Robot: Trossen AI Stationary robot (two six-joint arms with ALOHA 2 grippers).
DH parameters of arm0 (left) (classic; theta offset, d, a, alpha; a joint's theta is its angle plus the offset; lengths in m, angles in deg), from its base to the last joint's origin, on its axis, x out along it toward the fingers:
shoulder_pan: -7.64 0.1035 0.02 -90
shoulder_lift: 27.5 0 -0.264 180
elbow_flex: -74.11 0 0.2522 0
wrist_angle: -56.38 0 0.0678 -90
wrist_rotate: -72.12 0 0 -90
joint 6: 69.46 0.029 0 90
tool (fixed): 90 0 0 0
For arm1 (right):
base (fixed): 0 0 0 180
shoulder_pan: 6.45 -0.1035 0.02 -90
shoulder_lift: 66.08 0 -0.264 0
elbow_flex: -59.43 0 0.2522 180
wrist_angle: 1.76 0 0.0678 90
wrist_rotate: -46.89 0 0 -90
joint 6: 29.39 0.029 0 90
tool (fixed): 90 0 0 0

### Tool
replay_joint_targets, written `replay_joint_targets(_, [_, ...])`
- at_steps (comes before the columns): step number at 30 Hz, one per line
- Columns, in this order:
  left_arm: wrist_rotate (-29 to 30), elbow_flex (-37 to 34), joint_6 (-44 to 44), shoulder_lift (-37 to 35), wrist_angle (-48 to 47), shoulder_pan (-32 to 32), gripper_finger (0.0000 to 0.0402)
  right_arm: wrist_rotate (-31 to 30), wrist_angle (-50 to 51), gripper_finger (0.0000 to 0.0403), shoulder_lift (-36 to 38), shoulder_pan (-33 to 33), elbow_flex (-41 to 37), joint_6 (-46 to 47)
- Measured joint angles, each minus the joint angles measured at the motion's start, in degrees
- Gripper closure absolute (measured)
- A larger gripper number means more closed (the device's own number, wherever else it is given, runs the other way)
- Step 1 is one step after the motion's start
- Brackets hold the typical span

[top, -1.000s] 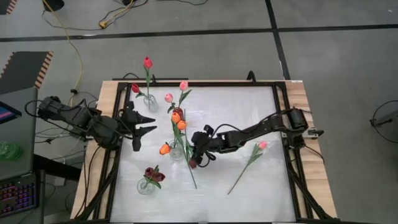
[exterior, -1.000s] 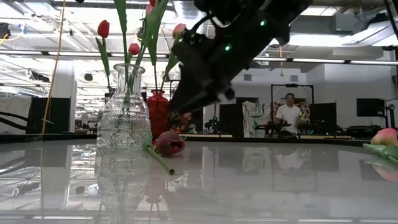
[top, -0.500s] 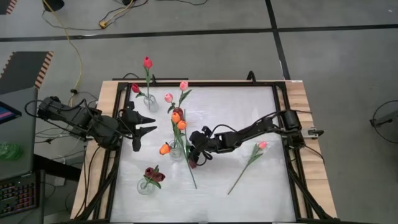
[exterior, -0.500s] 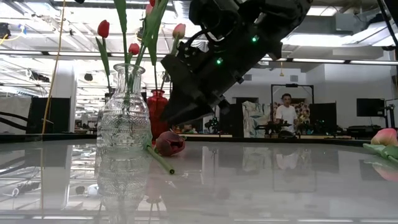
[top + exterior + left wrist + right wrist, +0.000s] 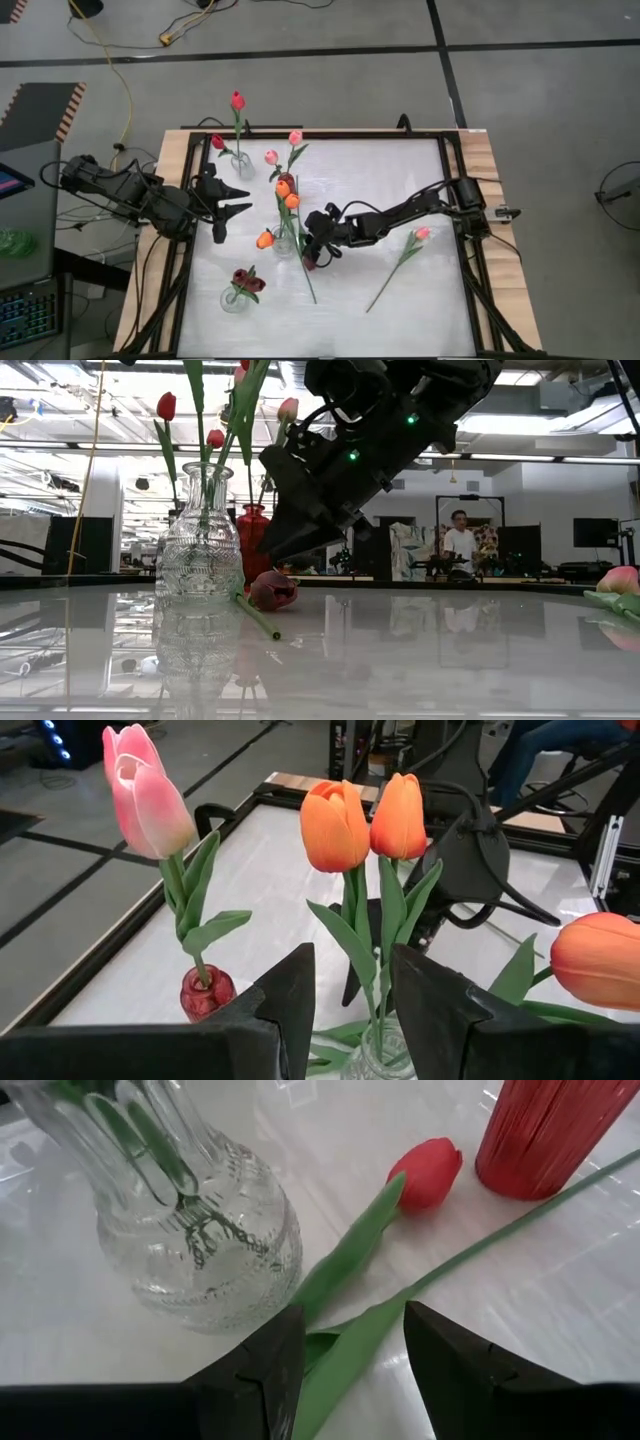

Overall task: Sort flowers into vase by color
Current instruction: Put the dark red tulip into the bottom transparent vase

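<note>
Nearest the low camera, a clear cut-glass vase (image 5: 201, 550) is standing at about nine o'clock on the white worktop (image 5: 420, 660), holding orange tulips (image 5: 288, 193) on green stems. Just to the right of it a dark red tulip (image 5: 273, 589) is lying flat, its stem running toward the camera. In the high view this flower (image 5: 309, 264) is resting near the worktop's centre, at about four o'clock from the vase.

The right gripper (image 5: 318, 245) is hovering directly over the dark red tulip, its jaws spread, with the stem and a leaf showing between them in the right wrist view; they are not touching it there. A red ribbed vase (image 5: 548, 1130) is standing just past the bloom.

At about three o'clock a pink tulip (image 5: 421, 233) is lying alone on the worktop, well apart from the vases.

At seven o'clock a small clear vase (image 5: 236, 297) is holding maroon tulips (image 5: 245, 279).

The left gripper (image 5: 233, 209) is waiting at nine o'clock, jaws spread, aimed toward the orange tulips.

Farther off, at eleven o'clock, another clear vase (image 5: 241, 163) is carrying red tulips (image 5: 237, 100), and pink tulips (image 5: 294, 137) are standing in the red ribbed vase beside it.

A person (image 5: 463, 543) is standing in the room beyond.
</note>
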Motion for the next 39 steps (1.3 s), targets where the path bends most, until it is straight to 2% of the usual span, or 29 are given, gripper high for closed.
replay_joint_targets(12, [-0.3, 0.0, -0.3, 0.0, -0.2, 0.0, 0.0284, -2.8, -3.7, 0.0205, -5.5, -1.8, 0.3, 0.1])
replay_joint_targets(25, [-1.3, 0.0, -0.5, 0.0, -0.5, 0.0, 0.0284, -3.5, -1.2, 0.0205, -5.6, -1.2, 0.5, 0.1])
replay_joint_targets(29, [-1.5, 0.0, -0.5, 0.0, -0.5, 0.0, 0.0284, -3.1, -0.7, 0.0207, -5.6, -1.3, 0.5, 3.2])
replay_joint_targets(34, [-1.4, 0.0, -0.5, 0.0, -0.5, 0.0, 0.0284, -1.4, -0.1, 0.0227, -5.6, -1.3, 0.5, 3.5])
replay_joint_targets(39, [-1.4, 0.0, -0.5, 0.0, -0.5, 0.0, 0.0284, 0.0, -0.1, 0.0268, -5.5, -1.3, 0.5, 3.5])
